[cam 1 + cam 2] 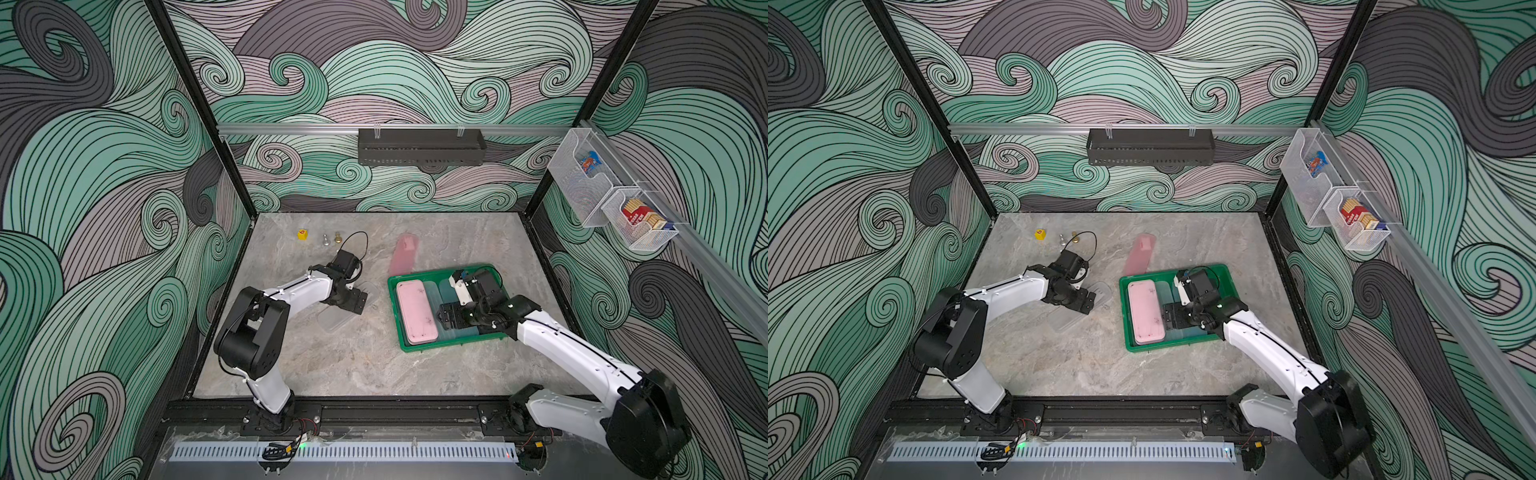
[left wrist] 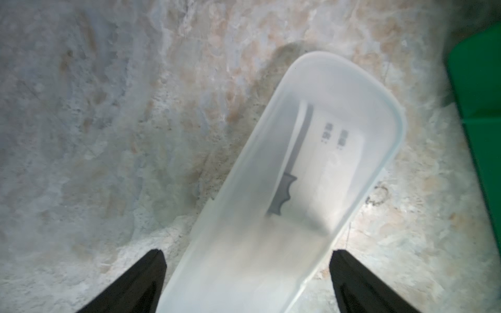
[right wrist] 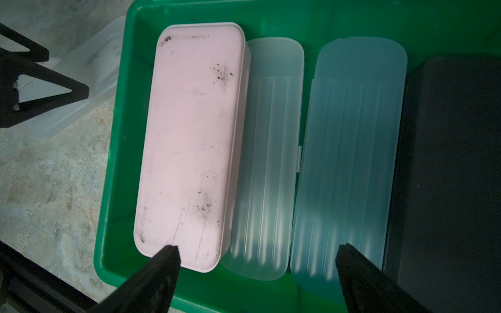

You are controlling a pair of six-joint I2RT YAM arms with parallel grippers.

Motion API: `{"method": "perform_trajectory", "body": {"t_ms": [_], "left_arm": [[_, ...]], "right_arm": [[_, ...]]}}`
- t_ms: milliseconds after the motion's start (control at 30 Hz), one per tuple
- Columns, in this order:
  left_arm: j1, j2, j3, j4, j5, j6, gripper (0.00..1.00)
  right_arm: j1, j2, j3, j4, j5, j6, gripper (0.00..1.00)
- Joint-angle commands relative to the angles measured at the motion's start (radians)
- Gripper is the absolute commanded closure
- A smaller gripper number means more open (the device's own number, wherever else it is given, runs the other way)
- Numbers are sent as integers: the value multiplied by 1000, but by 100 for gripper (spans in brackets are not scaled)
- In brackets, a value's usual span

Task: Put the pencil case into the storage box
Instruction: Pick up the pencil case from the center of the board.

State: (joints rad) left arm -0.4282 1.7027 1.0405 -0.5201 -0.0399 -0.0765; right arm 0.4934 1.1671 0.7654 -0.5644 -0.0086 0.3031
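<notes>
While the pink pencil case (image 1: 415,312) lies inside the storage box (image 1: 436,272) in a top view, left wrist view: left pincer (image 2: 247,254) apart over a frosted pencil case (image 2: 320,113) on the table (image 2: 95,122). Right wrist view: right pincer (image 3: 259,247) apart, empty, above the storage box.

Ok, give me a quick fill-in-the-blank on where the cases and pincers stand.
1. The opaque pink pencil case lies inside the ____ storage box.
2. The frosted pencil case beneath the left pincer rests on the ____, outside the box.
3. The right pincer hangs over the box with its jaws ____.
4. The small die is ____.
Missing: green; table; open; yellow.
</notes>
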Motion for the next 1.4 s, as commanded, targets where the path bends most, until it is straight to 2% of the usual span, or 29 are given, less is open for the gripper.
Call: {"method": "perform_trajectory", "body": {"t_ms": [0, 300, 600, 733, 900, 1033, 1200, 1367], "left_arm": [[-13, 33, 41, -52, -38, 62, 1], [-63, 9, 9, -31, -13, 90, 1], [-64, 122, 82, -84, -106, 96, 1], [-64, 161, 110, -113, -104, 98, 1], [-64, 143, 102, -123, -64, 66, 14], [-64, 92, 62, -112, -21, 5, 32], [-64, 79, 46, -121, 19, -69, 39], [-63, 59, 45, -120, 41, -135, 39]], "right_arm": [[4, 1, -6, 2, 13, 13, 8], [3, -18, -14, -2, 21, 11, 7], [4, -50, -24, -18, 33, 10, 7], [4, -59, -26, -23, 37, 6, 7], [4, -54, -21, -24, 34, 7, 7], [4, -44, -12, -23, 30, 7, 7], [4, -46, -15, -23, 32, 7, 7], [-7, -49, -10, -28, 37, 1, 7]]}}
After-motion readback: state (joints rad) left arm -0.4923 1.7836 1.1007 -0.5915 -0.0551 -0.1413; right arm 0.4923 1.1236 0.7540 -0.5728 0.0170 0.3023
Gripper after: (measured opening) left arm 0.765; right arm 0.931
